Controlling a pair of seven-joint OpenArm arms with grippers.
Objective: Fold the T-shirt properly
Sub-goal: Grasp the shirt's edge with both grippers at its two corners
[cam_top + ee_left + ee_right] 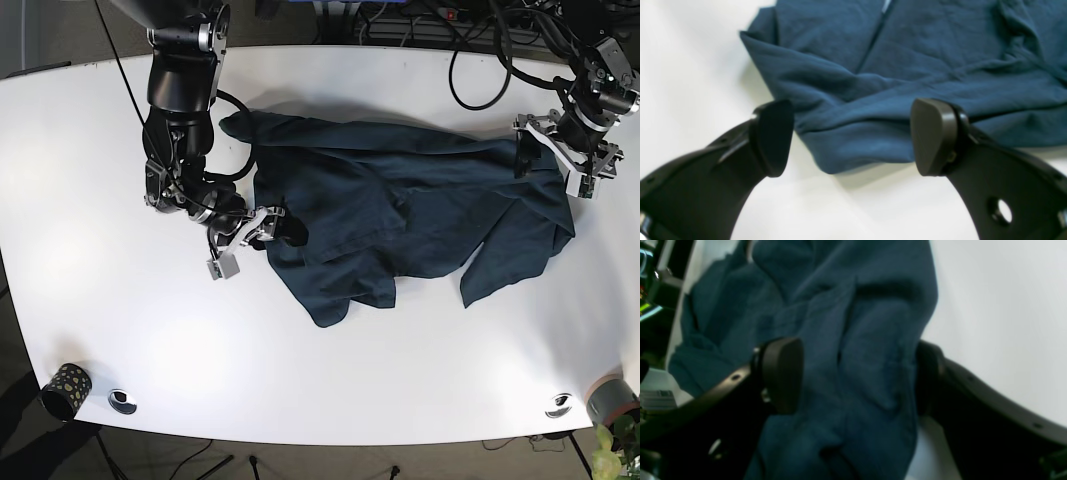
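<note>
While the crumpled dark-blue cotton T-shirt (400, 215) lies spread unevenly across the middle of the white rectangular table (120, 330), both arms sit at its opposite ends. The right gripper (858, 376) is at the shirt's camera-left edge, jaws spread with a thick bunch of cloth between the pads; nothing pinched yet. The left gripper (851, 136) is at the shirt's far camera-right edge, jaws also spread, hovering above a folded corner without clamping it.

Risks, as a judgement:
- Right gripper closing on that bunch likely grabs several layers, so the lift drags a wad, not an edge.
- Left gripper's corner is folded under; pads may catch only the top ply and slip.
- Shirt isn't flattened; folding now locks in the diagonal creases.
- Uneven pull from the two ends could skew the shirt toward one table edge.
</note>
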